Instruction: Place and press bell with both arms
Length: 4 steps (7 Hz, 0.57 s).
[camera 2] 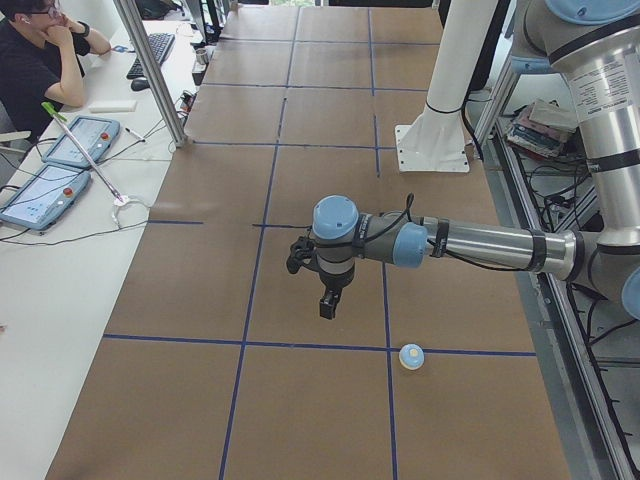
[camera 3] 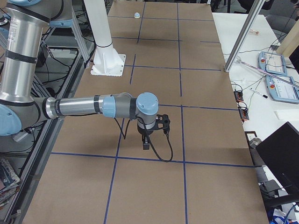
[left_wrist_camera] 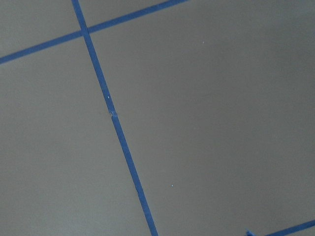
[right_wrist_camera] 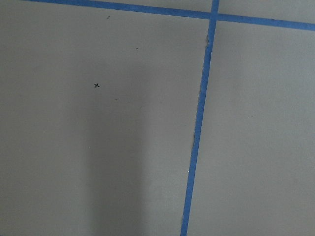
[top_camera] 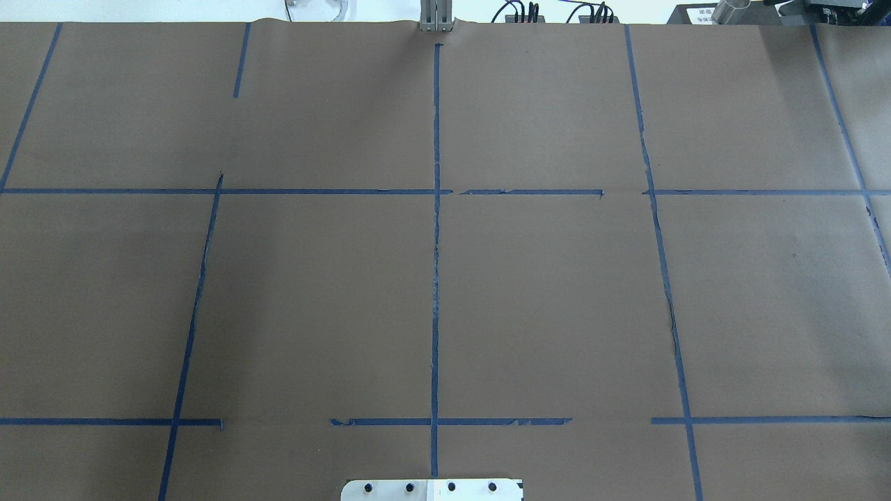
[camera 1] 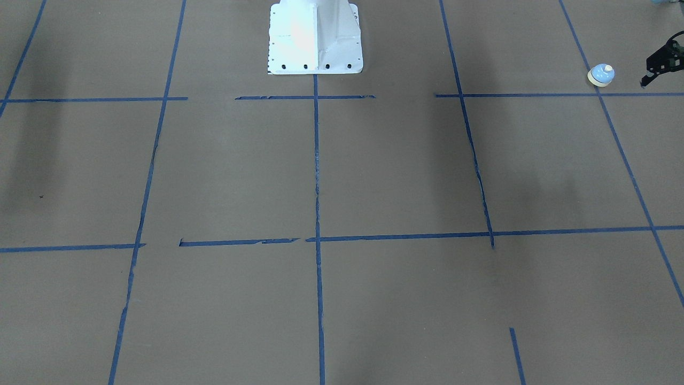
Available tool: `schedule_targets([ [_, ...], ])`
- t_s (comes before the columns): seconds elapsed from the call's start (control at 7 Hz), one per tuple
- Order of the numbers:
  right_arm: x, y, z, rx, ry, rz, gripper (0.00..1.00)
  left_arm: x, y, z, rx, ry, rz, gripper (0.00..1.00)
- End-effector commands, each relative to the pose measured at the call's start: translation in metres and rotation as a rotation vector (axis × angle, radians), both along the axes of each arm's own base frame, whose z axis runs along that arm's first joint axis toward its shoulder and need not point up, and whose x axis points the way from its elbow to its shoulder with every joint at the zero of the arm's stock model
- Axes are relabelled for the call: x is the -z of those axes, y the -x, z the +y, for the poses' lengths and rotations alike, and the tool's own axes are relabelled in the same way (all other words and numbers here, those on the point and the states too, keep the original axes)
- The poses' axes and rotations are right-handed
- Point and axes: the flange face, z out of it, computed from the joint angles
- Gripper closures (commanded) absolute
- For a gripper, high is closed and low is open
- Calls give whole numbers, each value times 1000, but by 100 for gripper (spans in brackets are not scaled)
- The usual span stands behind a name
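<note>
Pale-blue with a cream button and rim, the bell (camera 1: 600,75) stands upright on the brown table (camera 1: 406,171), at the robot's left end, just beside a crossing of blue tape lines (camera 1: 603,103). The left gripper (camera 2: 328,305) hangs above the table near the bell, not touching it; I cannot tell if its fingers are spread or together. The right gripper (camera 3: 146,143) is well apart, at the other end of the table, pointing down; its state I cannot tell either. A white pedestal (camera 1: 315,37) stands between the two arms.
</note>
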Motion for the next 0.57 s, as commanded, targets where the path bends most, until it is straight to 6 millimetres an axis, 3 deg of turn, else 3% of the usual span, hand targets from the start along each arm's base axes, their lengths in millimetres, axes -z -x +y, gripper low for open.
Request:
schedule_targets([
  [0.0, 0, 0, 0, 2, -4, 0, 0, -39, -19, 41, 28, 1, -4, 0],
  [0.14, 1, 0, 0, 3, -6, 0, 0, -66, -33, 60, 19, 16, 7, 0],
  [0.29, 1, 0, 0, 5, -8, 1, 0, -106, -39, 78, -5, 6, 19, 0],
  [0.43, 3, 0, 0, 7, -14, 1, 0, -123, -56, 89, -42, 32, 23, 0],
])
